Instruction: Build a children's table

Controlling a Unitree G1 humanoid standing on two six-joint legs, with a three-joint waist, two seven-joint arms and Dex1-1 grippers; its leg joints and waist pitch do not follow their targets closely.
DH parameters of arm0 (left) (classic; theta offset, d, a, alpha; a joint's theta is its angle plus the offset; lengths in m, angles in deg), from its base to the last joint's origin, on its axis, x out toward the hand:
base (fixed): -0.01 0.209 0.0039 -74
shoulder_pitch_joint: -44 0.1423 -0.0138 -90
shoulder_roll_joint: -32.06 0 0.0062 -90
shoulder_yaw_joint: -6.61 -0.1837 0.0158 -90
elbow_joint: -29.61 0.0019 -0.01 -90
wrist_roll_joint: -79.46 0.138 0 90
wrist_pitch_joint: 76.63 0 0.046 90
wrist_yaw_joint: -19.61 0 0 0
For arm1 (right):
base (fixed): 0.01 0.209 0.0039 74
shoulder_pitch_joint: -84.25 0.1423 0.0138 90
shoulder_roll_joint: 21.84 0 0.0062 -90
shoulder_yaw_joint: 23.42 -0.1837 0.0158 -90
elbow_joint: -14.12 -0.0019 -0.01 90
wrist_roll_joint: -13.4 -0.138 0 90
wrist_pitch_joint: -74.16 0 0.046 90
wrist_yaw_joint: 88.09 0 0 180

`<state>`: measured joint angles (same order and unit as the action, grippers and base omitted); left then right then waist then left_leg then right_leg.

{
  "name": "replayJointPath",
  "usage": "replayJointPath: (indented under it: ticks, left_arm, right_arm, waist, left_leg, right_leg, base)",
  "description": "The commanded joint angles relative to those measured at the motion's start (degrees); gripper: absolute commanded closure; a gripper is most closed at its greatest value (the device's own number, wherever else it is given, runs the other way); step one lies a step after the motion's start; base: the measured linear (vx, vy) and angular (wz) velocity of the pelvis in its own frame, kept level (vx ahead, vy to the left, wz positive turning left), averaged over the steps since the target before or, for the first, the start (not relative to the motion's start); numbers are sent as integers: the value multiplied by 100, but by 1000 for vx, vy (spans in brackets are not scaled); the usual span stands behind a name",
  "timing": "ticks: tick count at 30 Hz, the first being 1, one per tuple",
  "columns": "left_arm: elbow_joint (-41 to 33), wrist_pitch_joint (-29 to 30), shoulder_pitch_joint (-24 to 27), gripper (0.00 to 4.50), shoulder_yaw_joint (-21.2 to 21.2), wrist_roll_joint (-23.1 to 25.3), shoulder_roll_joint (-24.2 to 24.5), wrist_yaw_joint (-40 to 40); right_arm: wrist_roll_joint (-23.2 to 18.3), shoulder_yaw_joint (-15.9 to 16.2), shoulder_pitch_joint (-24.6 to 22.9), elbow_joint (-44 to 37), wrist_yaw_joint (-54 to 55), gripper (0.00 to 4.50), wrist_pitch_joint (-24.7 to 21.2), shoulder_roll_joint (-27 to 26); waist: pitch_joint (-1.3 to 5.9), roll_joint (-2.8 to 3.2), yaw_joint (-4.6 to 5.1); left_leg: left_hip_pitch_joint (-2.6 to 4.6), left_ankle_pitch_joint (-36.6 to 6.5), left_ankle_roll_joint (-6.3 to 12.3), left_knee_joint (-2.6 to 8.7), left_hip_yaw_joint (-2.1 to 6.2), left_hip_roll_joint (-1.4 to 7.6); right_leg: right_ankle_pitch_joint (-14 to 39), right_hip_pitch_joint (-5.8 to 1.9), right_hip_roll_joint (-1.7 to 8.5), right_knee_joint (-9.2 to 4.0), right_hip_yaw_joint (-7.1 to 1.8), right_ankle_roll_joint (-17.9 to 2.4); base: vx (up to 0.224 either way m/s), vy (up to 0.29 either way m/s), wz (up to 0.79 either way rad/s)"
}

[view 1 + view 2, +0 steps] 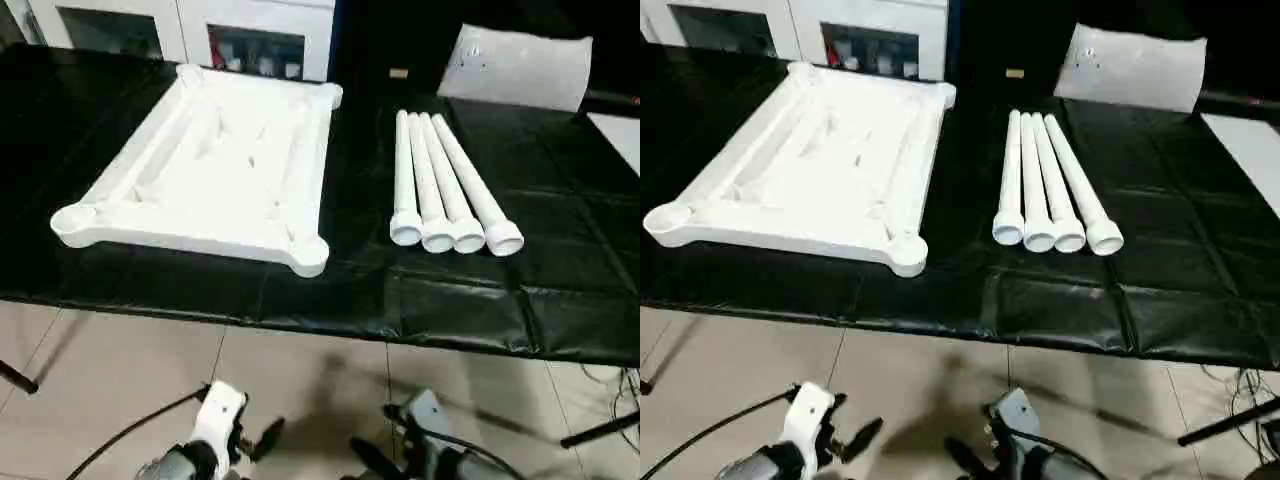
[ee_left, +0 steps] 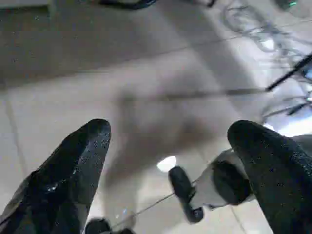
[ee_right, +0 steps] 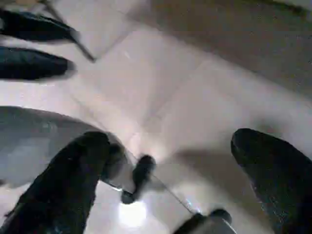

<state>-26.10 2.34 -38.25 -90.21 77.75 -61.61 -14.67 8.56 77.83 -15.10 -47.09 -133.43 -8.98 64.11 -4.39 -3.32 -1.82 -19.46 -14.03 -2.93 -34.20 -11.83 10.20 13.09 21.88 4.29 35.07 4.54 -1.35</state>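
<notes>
The children's table lies in parts on a black-covered table. Its white top (image 1: 210, 170) rests upside down on the left, ribbed underside up, with round sockets at the corners. Several white tapered legs (image 1: 445, 185) lie side by side to its right, wide ends toward me. Both grippers hang low over the tiled floor, nearer me than the table's front edge. My left gripper (image 2: 168, 131) is open with nothing between its fingers (image 2: 73, 165). My right gripper (image 3: 168, 139) is open and holds nothing too. In the eye views they face each other, left gripper (image 1: 255, 440) and right gripper (image 1: 370, 455).
A flat whitish plastic bag (image 1: 515, 65) lies at the back right of the black table (image 1: 330, 290). A white sheet (image 1: 620, 135) shows at the right edge. White cabinets (image 1: 200, 30) stand behind. Cables and dark stand legs (image 1: 600, 430) cross the floor.
</notes>
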Motion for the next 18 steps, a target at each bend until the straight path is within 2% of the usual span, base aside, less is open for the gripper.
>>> replayJointPath:
  ticks: [1, 3, 5, 10, 11, 12, 13, 14, 15, 16, 17, 18]
  left_arm:
    - [-555, 66, 238, 7, -88, -179, 144, -368]
    - [-1001, 159, 461, 7, -91, -286, 260, -528]
    - [-1528, 238, 726, 7, -32, -503, 411, -720]
    - [-1741, -17, 1013, 7, 143, -735, 547, -890]
    - [-2140, 38, 1211, 7, 229, -913, 626, -952]
    - [-2363, 89, 1320, 7, 271, -1002, 666, -984]
    - [-2908, 279, 1503, 7, 368, -1248, 719, -999]
    - [-3479, 506, 1659, 7, 462, -1480, 770, -966]
    - [-3479, 506, 1659, 7, 462, -1480, 770, -966]
    - [-4146, 789, 1798, 7, 561, -1751, 834, -905]
    - [-4644, 993, 1836, 7, 645, -1978, 873, -819]
    - [-4858, 1068, 1829, 7, 687, -2093, 888, -762]
  right_arm:
    - [-357, 96, -292, -918, -605, 0, -299, 371]
    - [-584, 116, -520, -1501, -867, 0, -526, 574]
    - [-866, 77, -786, -2345, -1133, 0, -823, 936]
    - [-1299, -127, -1046, -3443, -1307, 0, -1226, 1380]
    - [-1585, -295, -1080, -3851, -1272, 0, -1456, 1478]
    - [-1731, -381, -1107, -4067, -1253, 0, -1588, 1532]
    - [-2022, -577, -1077, -4432, -1131, 0, -1810, 1580]
    - [-2373, -794, -1026, -4805, -961, 0, -2086, 1608]
    - [-2373, -794, -1026, -4805, -961, 0, -2086, 1608]
    - [-2739, -1036, -937, -5187, -730, 0, -2352, 1617]
    - [-2982, -1214, -809, -5416, -471, 0, -2482, 1569]
    - [-3061, -1297, -731, -5509, -316, 0, -2525, 1525]
  waist:
    - [100, 43, -13]
    - [84, 24, -14]
    - [71, 19, -10]
    - [45, -1, -14]
    - [56, 4, -31]
    - [52, -20, -20]
    - [68, -15, -18]
    - [68, -18, -24]
    - [58, -6, -43]
    - [66, -33, -29]
    - [92, -23, -40]
    - [77, -20, -41]
  left_leg:
    - [-42, -1401, 459, 555, 266, 546]
    - [-49, -1411, 500, 565, 265, 543]
    - [-52, -1475, 477, 573, 268, 525]
    - [-37, -1472, 449, 570, 276, 510]
    - [-41, -1456, 432, 581, 289, 536]
    - [-47, -1436, 437, 578, 286, 535]
    - [-35, -1419, 434, 574, 278, 526]
    - [-22, -1368, 393, 580, 281, 541]
    - [-31, -1352, 396, 584, 284, 546]
    - [-7, -1337, 373, 575, 259, 526]
    - [-4, -1178, 353, 562, 263, 524]
    - [5, -1157, 326, 566, 253, 523]
  right_leg:
    - [1234, -157, 564, -534, -479, -1119]
    - [1204, -156, 552, -527, -484, -1091]
    - [1440, -147, 547, -554, -491, -1026]
    - [1674, -118, 534, -581, -510, -864]
    - [1634, -142, 560, -568, -519, -875]
    - [1594, -143, 548, -558, -521, -887]
    - [1570, -128, 528, -554, -513, -900]
    - [1442, -144, 535, -522, -523, -990]
    - [1417, -134, 539, -525, -522, -1025]
    - [1430, -121, 504, -526, -510, -1017]
    - [1282, -134, 500, -501, -503, -1066]
    - [1250, -123, 491, -499, -501, -1071]
  base:
    - [0, 0, 0]
    - [0, 0, 0]
    - [0, 0, 0]
    - [0, 0, 0]
    - [0, 0, 0]
    - [0, 0, 0]
    - [0, 0, 0]
    - [0, 0, 0]
    - [0, 0, 0]
    - [0, 0, 0]
    - [0, 0, 0]
    - [0, 0, 0]
